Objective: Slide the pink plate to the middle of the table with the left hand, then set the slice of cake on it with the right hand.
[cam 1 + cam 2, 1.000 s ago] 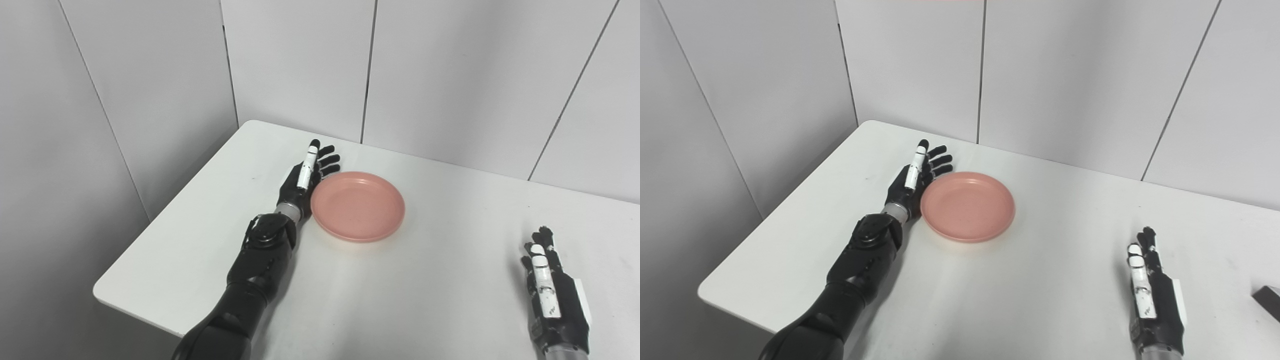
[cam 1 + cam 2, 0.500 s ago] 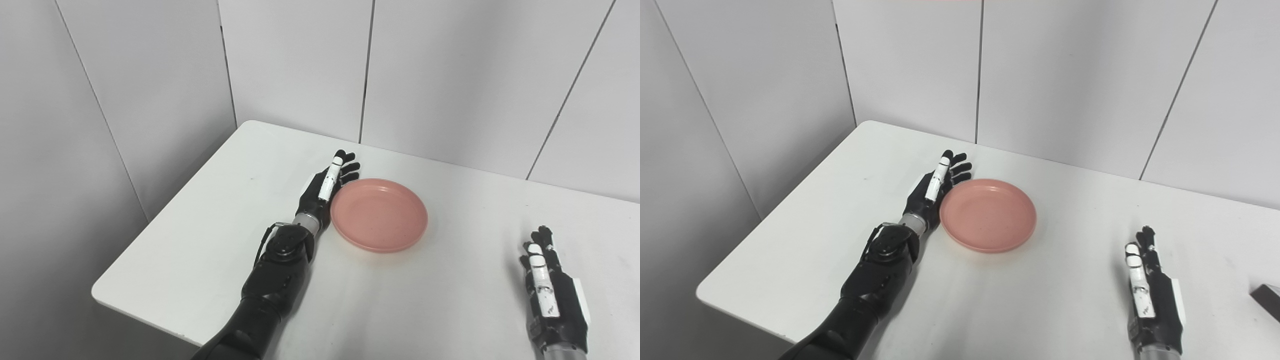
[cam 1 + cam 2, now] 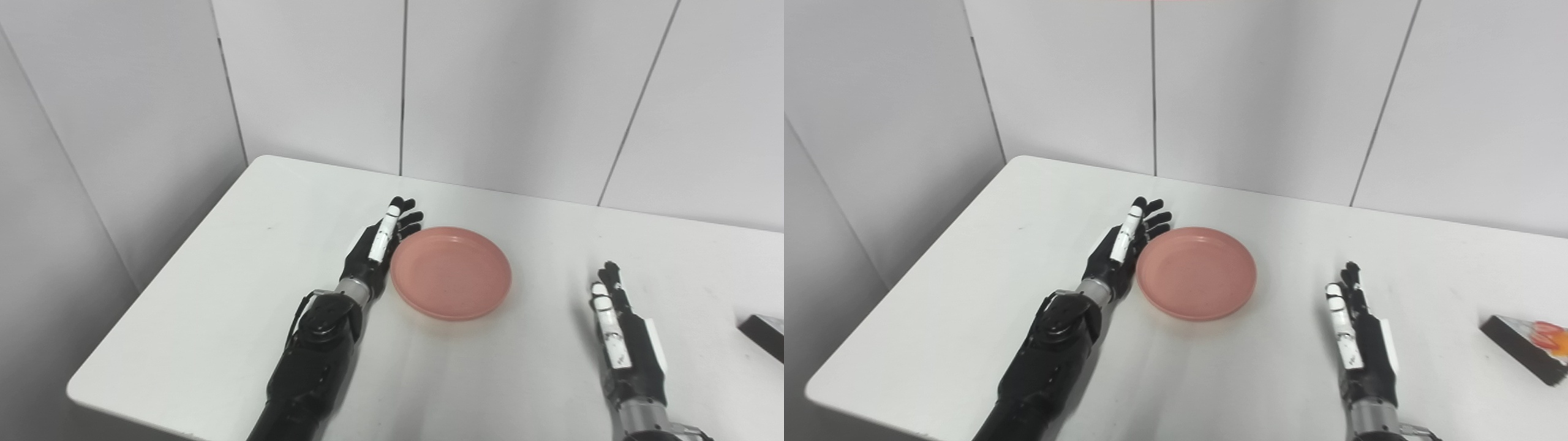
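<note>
The flat, open left hand point(image 3: 381, 244) touches the pink plate point(image 3: 451, 280) beside it and might slip off.

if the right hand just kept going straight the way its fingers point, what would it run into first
Probably nothing on the table. The right hand lies flat with fingers aimed at the far edge; the pink plate sits off to its left and the cake slice off to its right. Bare table lies ahead, then the wall panels, though depth is unclear.
</note>
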